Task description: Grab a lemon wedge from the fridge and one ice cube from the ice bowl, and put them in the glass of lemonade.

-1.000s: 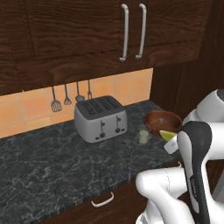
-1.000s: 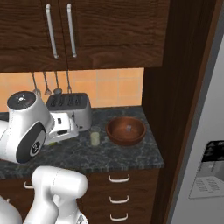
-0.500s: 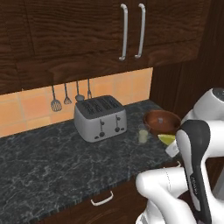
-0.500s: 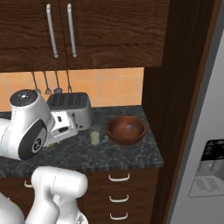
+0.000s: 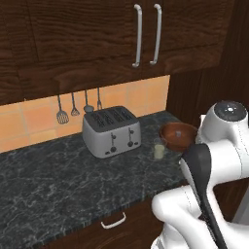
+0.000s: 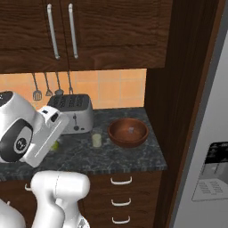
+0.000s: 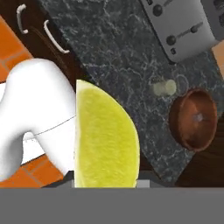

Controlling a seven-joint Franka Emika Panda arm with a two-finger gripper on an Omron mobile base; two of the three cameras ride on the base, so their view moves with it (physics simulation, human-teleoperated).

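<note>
You have the lemon wedge [image 7: 105, 140] in the gripper [image 7: 105, 186]: in the hand view it fills the lower middle of the picture, pale yellow, its flat edge to the left and its curved side to the right. It sits right where the finger tips rise, so they are hidden behind it. The jaws are partly closed on the wedge, not wide apart. In the right base view a small yellow-green speck [image 6: 54, 145] shows just beside the end of the arm, above the dark counter [image 6: 116, 158]; that is the same wedge.

Your glass of lemonade [image 6: 96, 139] stands on the counter between the toaster [image 6: 73, 113] and the ice bowl [image 6: 128, 132], close to both but touching neither. In the left base view the glass [image 5: 159, 151] stands just in front of the bowl [image 5: 178, 135], near the toaster's right front corner [image 5: 112, 131]. Through the hand camera you look down on the glass [image 7: 165, 88] and the bowl [image 7: 195, 118], well beyond the wedge you hold. One small pale piece lies inside the bowl; I cannot tell you more than that.

The fridge [image 6: 209, 164] stands at the right edge of the right base view, past the dark wooden panel [image 6: 182, 102]; its black dispenser panel faces you. Above the counter hang two cabinet doors [image 5: 112, 29] with long handles, and four utensils [image 5: 80, 104] hang on the orange tiles behind the toaster.
</note>
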